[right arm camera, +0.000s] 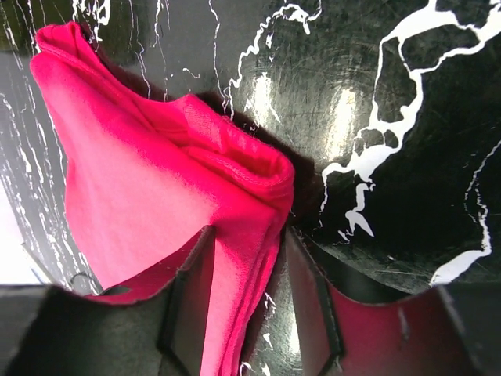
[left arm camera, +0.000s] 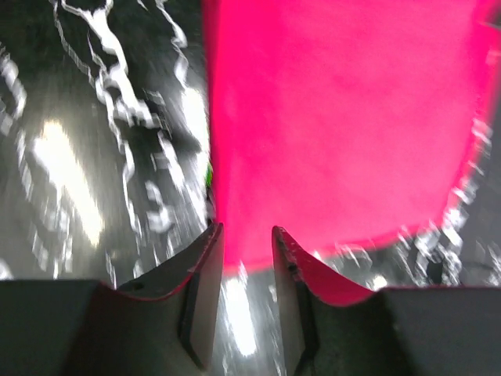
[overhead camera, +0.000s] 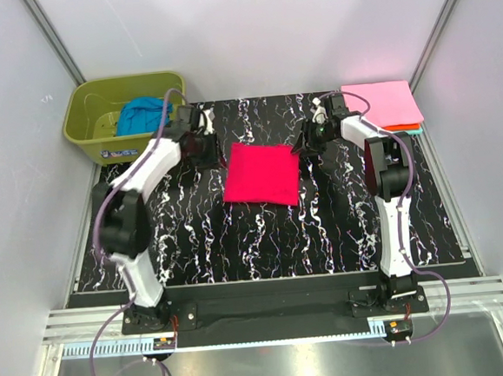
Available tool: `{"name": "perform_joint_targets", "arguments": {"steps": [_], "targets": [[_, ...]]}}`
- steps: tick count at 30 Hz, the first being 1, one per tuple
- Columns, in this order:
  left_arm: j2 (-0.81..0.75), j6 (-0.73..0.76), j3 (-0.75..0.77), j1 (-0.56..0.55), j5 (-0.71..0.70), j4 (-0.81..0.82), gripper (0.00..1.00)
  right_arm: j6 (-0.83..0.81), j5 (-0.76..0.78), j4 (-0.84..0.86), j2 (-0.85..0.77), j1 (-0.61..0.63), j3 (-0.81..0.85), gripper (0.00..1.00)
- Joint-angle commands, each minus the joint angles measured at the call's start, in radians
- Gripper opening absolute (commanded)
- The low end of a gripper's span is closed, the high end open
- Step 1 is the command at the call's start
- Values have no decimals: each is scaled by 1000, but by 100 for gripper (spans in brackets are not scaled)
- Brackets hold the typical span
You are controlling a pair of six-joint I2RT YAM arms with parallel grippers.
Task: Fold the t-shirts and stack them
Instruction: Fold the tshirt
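Crimson-red folded cloth t-shirt (overhead camera: 262, 174) is lying flat mid-table on the black white-veined tabletop (overhead camera: 194, 236). Left gripper (left arm camera: 244, 235) is sitting at its left edge, jaws narrowly parted, clamping nothing. Right gripper (right arm camera: 249, 235) is straddling its right corner fold; cannot tell if pinching.

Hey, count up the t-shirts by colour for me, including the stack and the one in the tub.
crimson-red t-shirt: 1
light pink t-shirt: 1
orange t-shirt: 1
teal t-shirt: 1
blue t-shirt, in the green tub: 1
Total: 5
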Motion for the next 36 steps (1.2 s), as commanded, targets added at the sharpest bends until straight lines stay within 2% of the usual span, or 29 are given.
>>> {"name": "perform_joint_targets", "arguments": {"steps": [1,5,7,10,14,25,29,31,36], "targets": [[-255,35,-61,-35,24,-33,37,-2,-7,-42,44,3,-2,48],[-387,86,-170,-123,13,-36,38,64,-85,18,59,6,-31,41],[-453,100,-214,-140,11,-41,38,56,-51,18,50,12,-48,40],[-512,132,-277,-149,31,-41,39,50,-1,18,42,12,-69,31],[-587,152,-346,-152,22,-23,39,45,18,18,12,12,-95,0],[-622,149,-388,-152,91,8,39,27,81,41,-159,37,-95,0],[-609,149,-382,-148,106,8,39,67,194,47,-209,71,-121,0],[-610,147,-385,-144,99,8,39,161,235,70,-240,83,-155,0],[-630,147,-386,-135,66,10,39,234,514,80,-303,201,-194,0]]}}
